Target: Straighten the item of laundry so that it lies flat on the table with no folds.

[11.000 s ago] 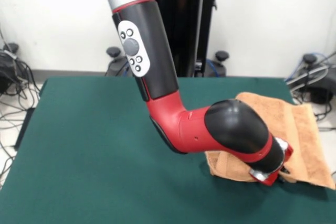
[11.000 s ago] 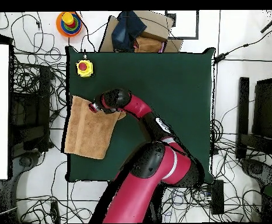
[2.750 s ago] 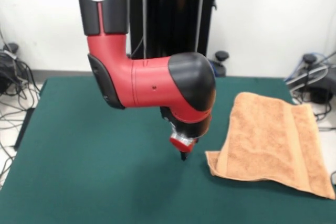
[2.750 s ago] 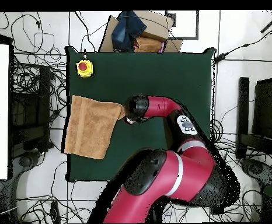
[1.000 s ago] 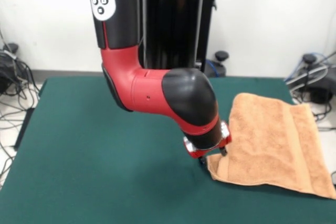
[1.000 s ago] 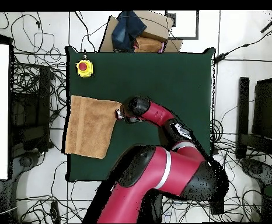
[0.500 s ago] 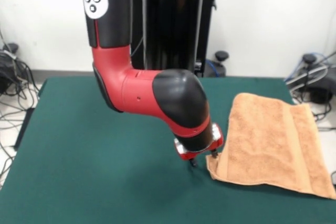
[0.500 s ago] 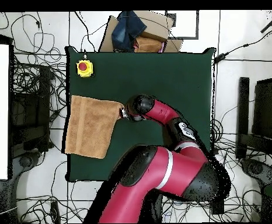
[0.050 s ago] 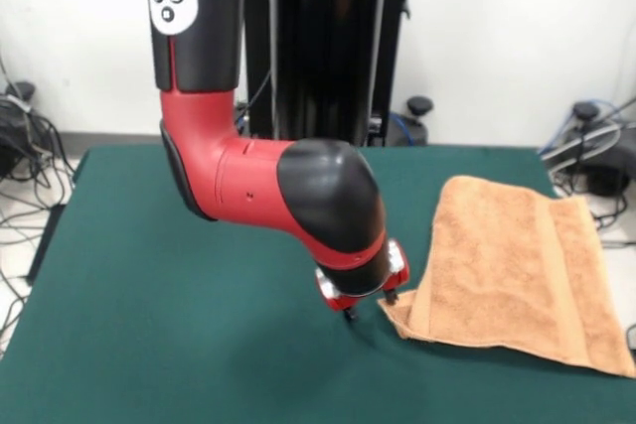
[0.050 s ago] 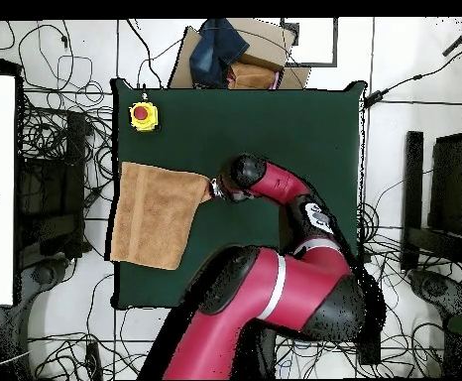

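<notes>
The item of laundry, an orange-tan towel (image 9: 507,265), lies on the right part of the green table (image 9: 179,295), its far side reaching the table's right edge. Its near left corner is drawn out into a point toward my gripper (image 9: 372,305), which is low over the table and appears open at that corner. From overhead, the towel (image 10: 156,213) sits at the table's (image 10: 275,129) left edge with my gripper (image 10: 216,189) at its upper right corner. A woven band runs along each short end.
A yellow box with a red button (image 10: 143,115) stands on the table corner beyond the towel. A cardboard box with dark cloth (image 10: 230,55) sits past the table's top edge. Cables cover the floor all around.
Over the last second my gripper slid away from the towel's body toward the table's middle, and the towel's corner stretched after it. Earlier the arm had lifted off the towel and come back.
</notes>
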### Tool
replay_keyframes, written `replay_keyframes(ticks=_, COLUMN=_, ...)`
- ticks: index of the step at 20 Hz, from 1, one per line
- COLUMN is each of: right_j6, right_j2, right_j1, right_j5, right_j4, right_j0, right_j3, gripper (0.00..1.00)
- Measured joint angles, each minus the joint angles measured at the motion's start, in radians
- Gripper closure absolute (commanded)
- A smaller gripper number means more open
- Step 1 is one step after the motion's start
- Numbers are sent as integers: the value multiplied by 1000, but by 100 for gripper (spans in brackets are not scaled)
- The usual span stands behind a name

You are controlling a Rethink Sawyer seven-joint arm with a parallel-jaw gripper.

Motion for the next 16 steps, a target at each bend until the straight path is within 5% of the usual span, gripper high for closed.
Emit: replay_keyframes(ticks=16, right_j6=0, right_j2=-29, right_j1=45, right_j5=140, right_j4=0, right_j0=38, right_j3=-122, gripper=0)
